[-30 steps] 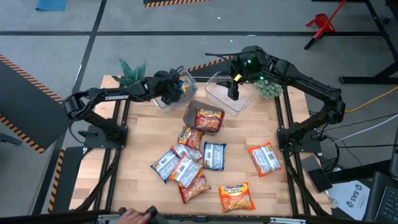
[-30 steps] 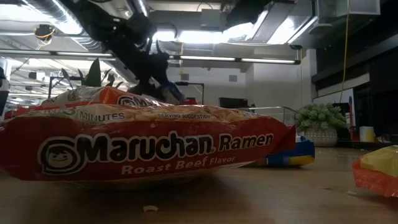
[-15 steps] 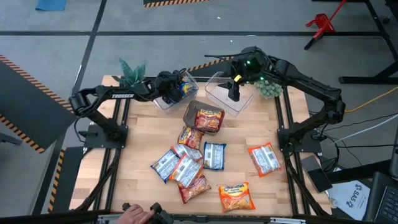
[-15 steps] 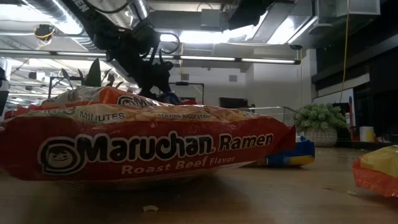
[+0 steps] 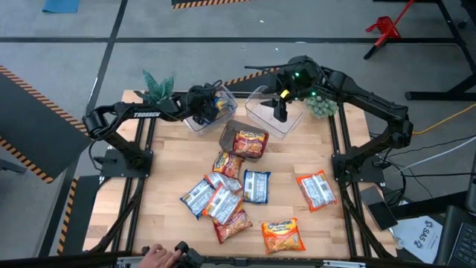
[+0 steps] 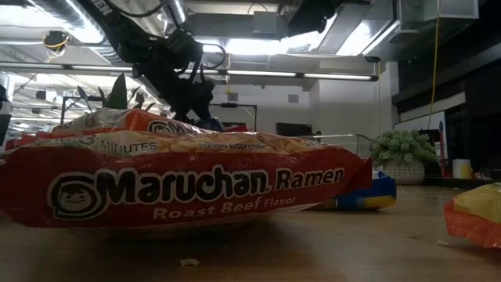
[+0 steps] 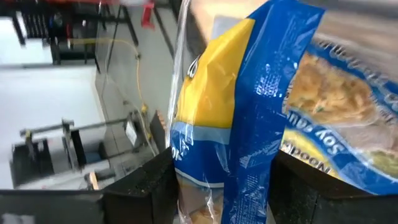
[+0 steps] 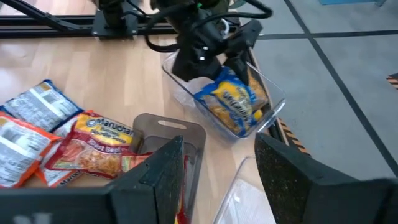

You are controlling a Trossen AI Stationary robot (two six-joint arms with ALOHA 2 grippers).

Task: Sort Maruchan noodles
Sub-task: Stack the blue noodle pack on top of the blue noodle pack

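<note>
Holding a blue-yellow packet (image 7: 249,112) between my left gripper (image 8: 214,59) fingers over the clear bin (image 5: 202,119) in the upper middle, I might, I think, drop it crooked; my right gripper (image 8: 217,171) waits spread apart.

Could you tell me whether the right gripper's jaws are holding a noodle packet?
No, the right gripper has nothing between its open jaws above the clear bin.

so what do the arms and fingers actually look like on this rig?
Both arms are black, slim jointed links with loose black cables near the wrists. The left arm carries white lettering along its forearm link; the right arm shows a green indicator light and a yellow mark near its wrist. Right gripper fingers are flat, matte black, blocky slabs.
</note>
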